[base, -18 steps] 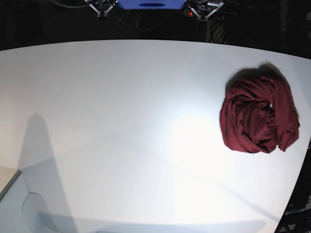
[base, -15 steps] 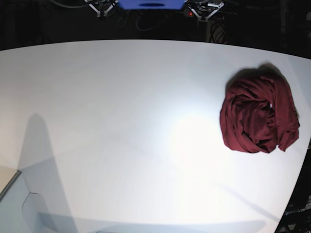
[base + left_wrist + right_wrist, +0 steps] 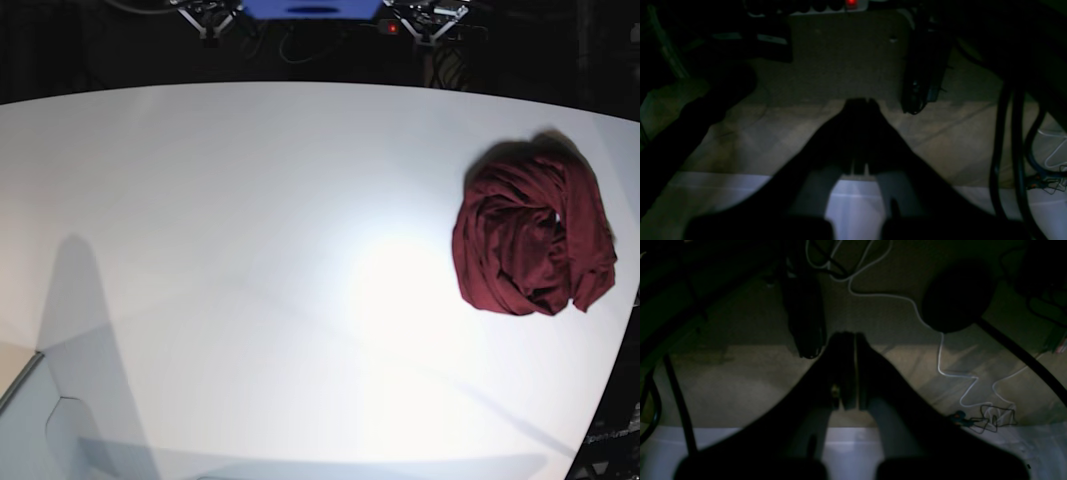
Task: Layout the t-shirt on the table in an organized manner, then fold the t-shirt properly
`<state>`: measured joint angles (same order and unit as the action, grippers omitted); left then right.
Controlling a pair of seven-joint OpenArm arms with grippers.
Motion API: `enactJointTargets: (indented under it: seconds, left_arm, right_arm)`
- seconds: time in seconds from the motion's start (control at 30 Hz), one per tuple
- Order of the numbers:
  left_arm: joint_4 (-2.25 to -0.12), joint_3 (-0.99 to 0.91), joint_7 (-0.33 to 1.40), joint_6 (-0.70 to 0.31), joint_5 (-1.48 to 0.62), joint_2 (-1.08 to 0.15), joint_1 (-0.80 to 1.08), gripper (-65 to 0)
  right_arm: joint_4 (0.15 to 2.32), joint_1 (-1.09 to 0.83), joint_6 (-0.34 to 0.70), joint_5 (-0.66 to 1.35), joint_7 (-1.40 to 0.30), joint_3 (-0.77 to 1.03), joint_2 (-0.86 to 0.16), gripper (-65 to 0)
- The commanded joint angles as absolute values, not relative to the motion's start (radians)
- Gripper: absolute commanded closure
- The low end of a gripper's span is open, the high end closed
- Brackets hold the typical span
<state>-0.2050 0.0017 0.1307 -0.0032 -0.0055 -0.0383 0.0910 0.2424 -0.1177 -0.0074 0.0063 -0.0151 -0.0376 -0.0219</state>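
Since the earlier base frames nothing on the table (image 3: 250,250) has shifted: the t-shirt (image 3: 530,240) keeps the same crumpled heap in the same spot, and only the small metal parts at the top edge of that view sit a touch differently.

We count one t-shirt, one table and two grippers. The left gripper (image 3: 862,101) shows in its own wrist view as a dark pair of fingers pressed together at the tips, clenched on nothing. The right gripper (image 3: 848,335) looks the same in its wrist view: fingers closed against each other, with nothing between them. Both hang past the table's edge, over a dim carpeted floor (image 3: 840,66), with only a pale strip of the tabletop below them in each wrist view.

A white cable (image 3: 940,353) snakes across the floor to the right of the right gripper's tips, and dark cables (image 3: 1007,133) hang to the right of the left gripper.

The t-shirt lies well apart from both grippers, out on the table, and neither wrist view catches it. In the base view it sits bunched near the table's right edge, on the left arm's side, its folds twisted round one another, dark maroon, with no sleeve clearly laid out.
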Motion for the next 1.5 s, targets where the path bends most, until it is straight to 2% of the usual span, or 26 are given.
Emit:
enactJointTargets:
  seconds: [0.0, 0.47, 0.57, 0.87, 1.0, 1.27, 1.47]
  left_arm:
    - [-0.209, 0.002, 0.131, -0.001, -0.007, -0.036, 0.093, 0.0]
    - [-0.211, 0.001, 0.130, -0.002, -0.007, -0.038, 0.101, 0.0]
    - [-0.277, 0.001, 0.130, -0.002, -0.007, -0.045, 0.140, 0.0]
    - [-0.750, -0.001, 0.136, -0.001, -0.008, -0.099, 0.438, 0.0]
    - [-0.961, -0.001, 0.136, 0.001, -0.016, -0.139, 0.561, 0.0]
    - [-1.403, -0.001, 0.136, 0.004, -0.289, -0.260, 0.760, 0.0]
    - [-1.558, -0.001, 0.136, 0.005, -0.314, -0.294, 0.828, 0.0]
  right_arm:
    - [0.246, -0.120, 0.005, 0.002, -0.010, -0.036, -0.025, 0.0]
    - [0.252, -0.124, 0.005, 0.002, -0.005, -0.036, -0.028, 0.0]
    - [0.292, -0.159, 0.005, 0.002, -0.002, -0.038, -0.030, 0.0]
    - [0.855, -0.481, 0.005, 0.002, -0.010, -0.099, -0.077, 0.0]
    - [1.036, -0.573, 0.005, 0.002, -0.010, -0.097, -0.094, 0.0]
    - [1.371, -0.711, 0.005, 0.002, -0.010, -0.090, -0.131, 0.0]
    - [1.690, -0.837, 0.005, 0.002, -0.010, -0.091, -0.171, 0.0]
